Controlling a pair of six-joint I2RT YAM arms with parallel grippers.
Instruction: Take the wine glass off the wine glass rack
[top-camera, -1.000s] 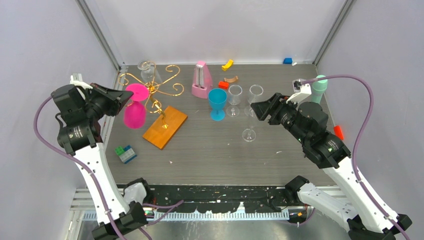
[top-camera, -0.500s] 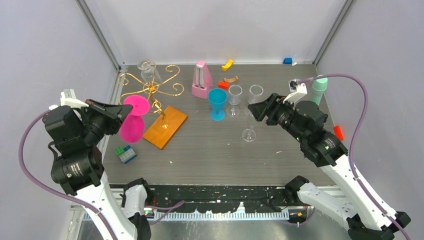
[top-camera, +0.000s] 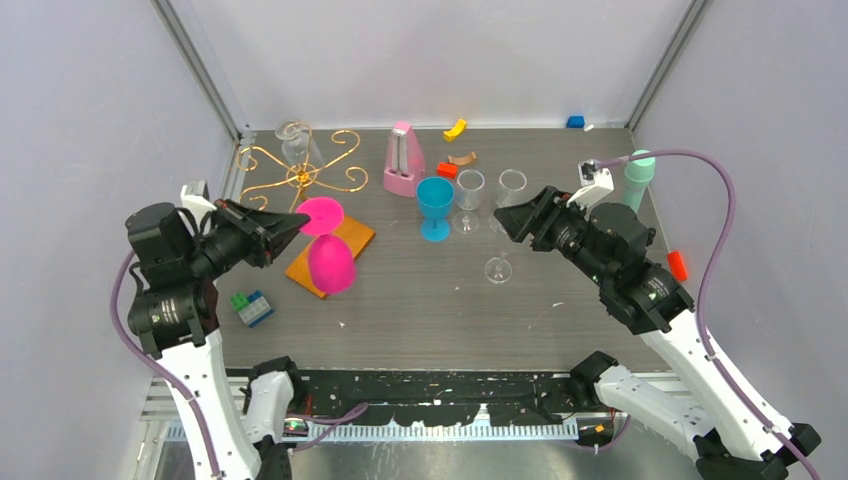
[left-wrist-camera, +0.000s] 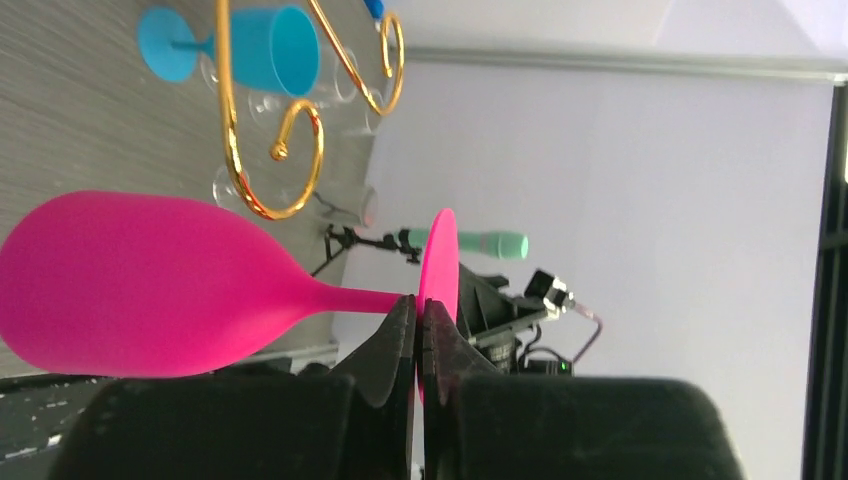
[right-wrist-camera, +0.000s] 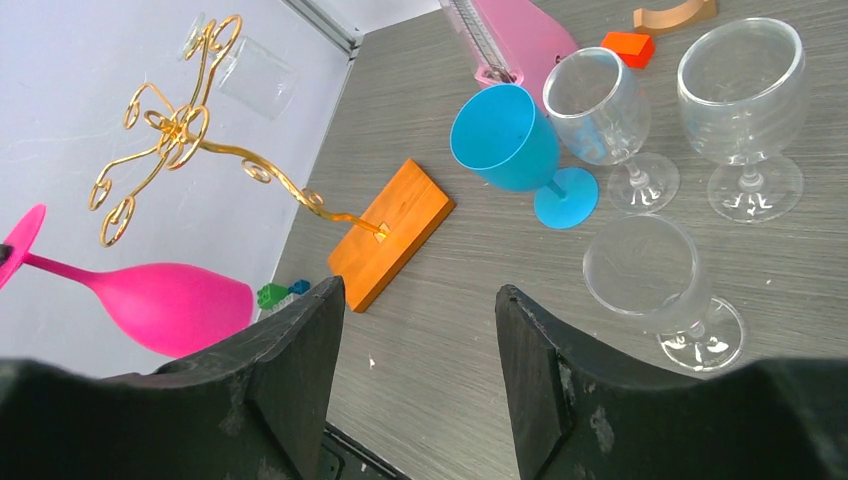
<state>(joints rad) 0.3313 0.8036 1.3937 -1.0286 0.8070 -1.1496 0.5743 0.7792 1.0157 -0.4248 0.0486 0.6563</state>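
The pink wine glass (top-camera: 330, 263) hangs bowl-down in the air, off the gold arms and over the orange base (top-camera: 361, 232) of the wine glass rack (top-camera: 300, 176). My left gripper (top-camera: 292, 228) is shut on the edge of the glass's flat foot (top-camera: 320, 214). In the left wrist view the left gripper (left-wrist-camera: 423, 312) pinches the foot edge-on, the pink wine glass's bowl (left-wrist-camera: 150, 285) reaches left, and the rack's gold scrolls (left-wrist-camera: 232, 120) curl above it. My right gripper (top-camera: 511, 219) hovers open and holds nothing, near the clear glasses; the right gripper (right-wrist-camera: 420, 312) also shows in the right wrist view.
A clear glass (top-camera: 292, 136) hangs at the rack's far side. A blue goblet (top-camera: 435, 207), three clear stemmed glasses (top-camera: 498, 262) and a pink metronome (top-camera: 403, 160) stand mid-table. A mint bottle (top-camera: 637, 176) stands far right, toy bricks (top-camera: 250, 306) near left.
My left arm has swung the pink glass from the rack's left side to the right and nearer, over the orange base. The right arm has barely moved.
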